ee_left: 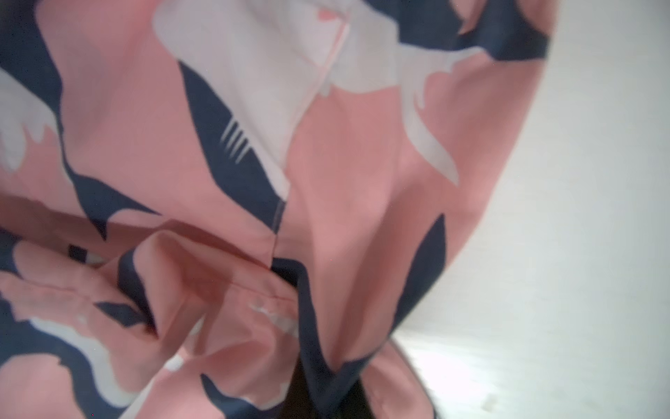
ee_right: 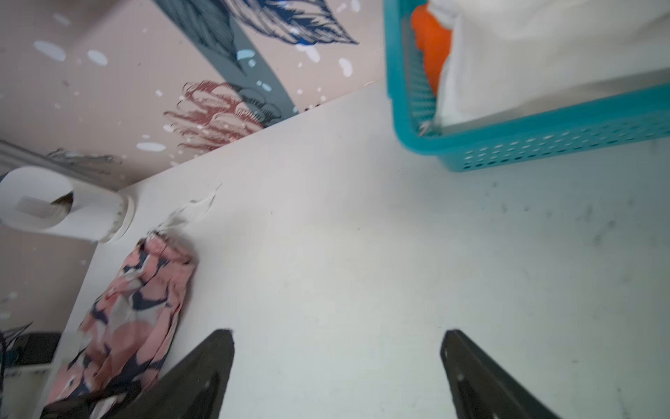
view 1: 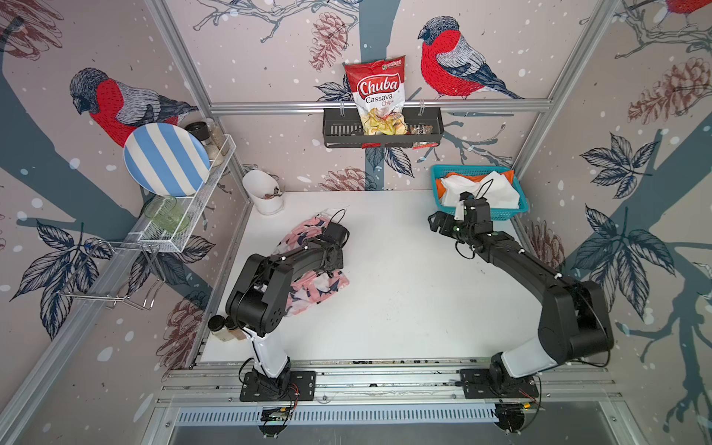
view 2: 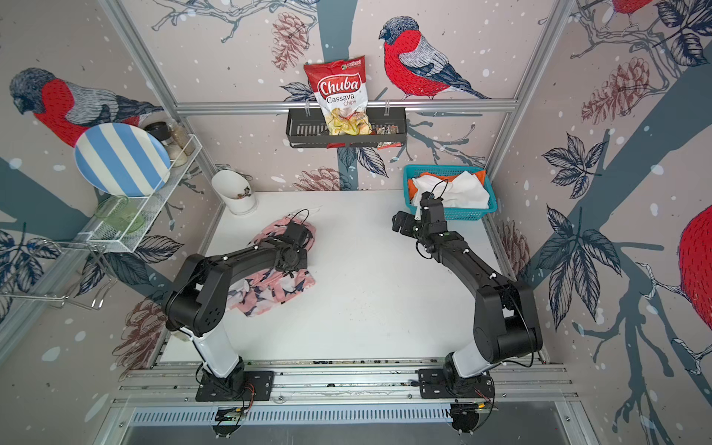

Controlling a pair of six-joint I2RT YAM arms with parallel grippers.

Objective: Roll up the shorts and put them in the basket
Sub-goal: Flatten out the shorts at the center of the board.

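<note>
While our left gripper point(view 1: 334, 235) pinches the pink patterned shorts point(view 1: 316, 287) on the white table point(view 1: 404, 289), seemingly to start rolling, our right gripper point(ee_right: 337, 333) hovers empty with its jaws spread beside the teal basket point(view 1: 501, 216), free to help.

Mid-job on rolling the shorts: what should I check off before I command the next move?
1. Grip: left end effector shut on pink shorts: ok, cloth bunches right at it in the left wrist view.
2. Number of layers caught in that grip: cannot tell.
3. Free arm: right end effector open and empty: ok.
4. The pink shorts lying flat for rolling: not ok, crumpled.
5. Bare table beside them: ok.
6. Waiting items: white shorts and orange shorts in the basket: ok.
</note>
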